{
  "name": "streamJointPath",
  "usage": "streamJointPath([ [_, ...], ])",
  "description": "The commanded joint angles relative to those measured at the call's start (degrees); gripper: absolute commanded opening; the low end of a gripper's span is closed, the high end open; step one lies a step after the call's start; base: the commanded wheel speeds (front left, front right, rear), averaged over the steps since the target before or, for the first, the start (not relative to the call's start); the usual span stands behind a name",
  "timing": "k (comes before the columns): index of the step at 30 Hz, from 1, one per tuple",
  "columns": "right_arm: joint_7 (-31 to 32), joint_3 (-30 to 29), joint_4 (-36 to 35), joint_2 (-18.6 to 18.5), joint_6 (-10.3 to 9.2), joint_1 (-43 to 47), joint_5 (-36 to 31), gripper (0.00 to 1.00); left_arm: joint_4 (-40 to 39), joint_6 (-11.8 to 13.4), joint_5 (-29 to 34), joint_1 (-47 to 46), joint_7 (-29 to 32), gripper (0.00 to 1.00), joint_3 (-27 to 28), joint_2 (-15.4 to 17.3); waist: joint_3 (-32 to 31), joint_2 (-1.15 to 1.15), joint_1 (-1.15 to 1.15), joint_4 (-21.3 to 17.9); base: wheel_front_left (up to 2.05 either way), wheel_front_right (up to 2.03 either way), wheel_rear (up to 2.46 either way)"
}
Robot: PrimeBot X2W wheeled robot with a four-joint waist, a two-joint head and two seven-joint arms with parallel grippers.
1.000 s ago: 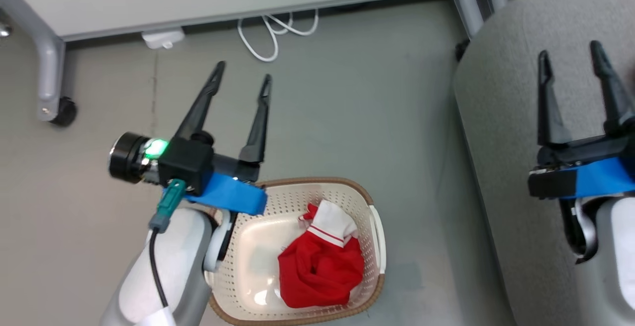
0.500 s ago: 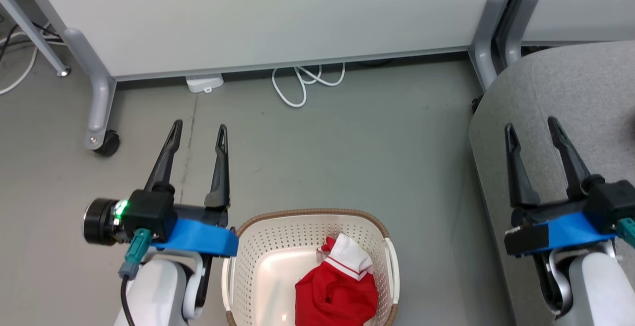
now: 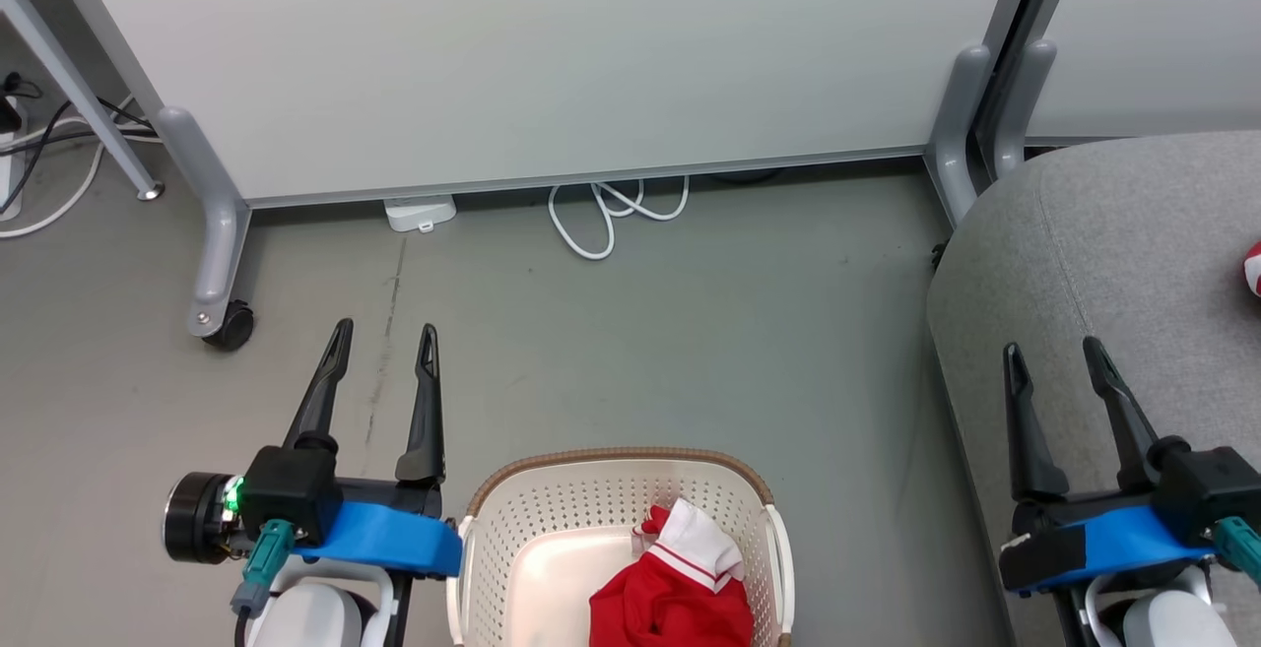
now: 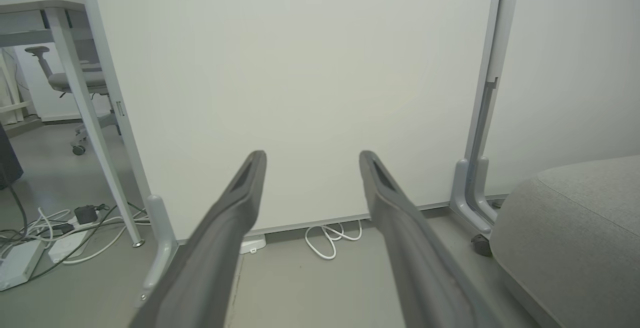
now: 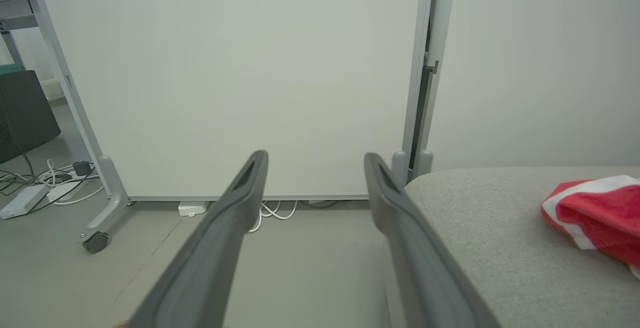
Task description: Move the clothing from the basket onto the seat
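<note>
left gripper (image 3: 385, 327), right gripper (image 3: 1050, 345): spread, empty | clothing (image 3: 670, 598) in basket (image 3: 611, 455), right of left gripper (image 3: 428, 337) | retract, lower, then you pinch one thick fold

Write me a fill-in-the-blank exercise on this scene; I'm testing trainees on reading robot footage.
1. The garment in the basket is red and ____.
2. The left gripper and the right gripper are both ____.
3. A second garment lies on the ____ seat.

Missing words: white; open; grey.
</note>
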Motion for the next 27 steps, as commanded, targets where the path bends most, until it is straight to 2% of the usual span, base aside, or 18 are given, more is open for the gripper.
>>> streamJointPath([
  [1, -0.2, -0.1, 0.2, 0.4, 0.01, 1.1, 0.2, 1.00, 0.0, -0.3, 0.3, 0.7, -0.2, 1.00, 0.6, -0.1, -0.3, 0.00, 0.01, 0.2, 0.00, 0.00, 0.00],
  [27, -0.2, -1.1, 0.7, 1.1, 0.01, 2.2, 1.0, 1.00, 0.8, -1.8, 1.5, 1.2, -0.2, 1.00, 1.9, -1.0, 0.3, 0.00, 0.01, 0.6, 0.00, 0.00, 0.00],
])
